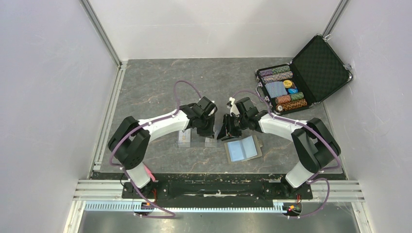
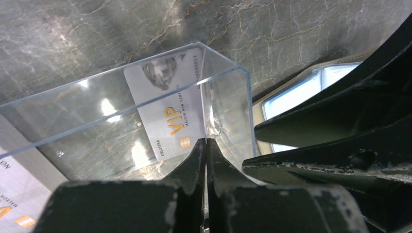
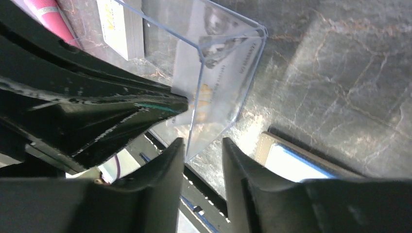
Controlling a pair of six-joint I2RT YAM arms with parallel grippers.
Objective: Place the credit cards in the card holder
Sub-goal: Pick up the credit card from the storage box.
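Black fingers (image 2: pixel 194 162) of the left gripper (image 2: pixel 206 148) are pressed tightly together, and the thin side wall of a clear case (image 2: pixel 97 111) seems to be pinched between their tips. Just ahead of these tips, inside the case, one credit card (image 2: pixel 167 114) lies flat. It is whitish-grey with gold "VIP" letters. At the left of this gripper, a stack of pale cards (image 2: pixel 14 208) with orange marks shows at the edge.

The right gripper (image 3: pixel 200 145) has its fingers (image 3: pixel 238 165) apart. The lower corner of the clear case (image 3: pixel 228 87) stands in the gap between them, close to one finger; I cannot tell if it touches. The same credit card (image 3: pixel 189 63) is visible through the plastic, ahead of the fingertips.

The card holder (image 3: pixel 291 162) lies open on the table (image 3: pixel 340 73), pale blue pockets facing up, just beside the right gripper's fingers. From above, the two grippers meet tip to tip, and the card holder (image 1: pixel 243 149) lies near them.
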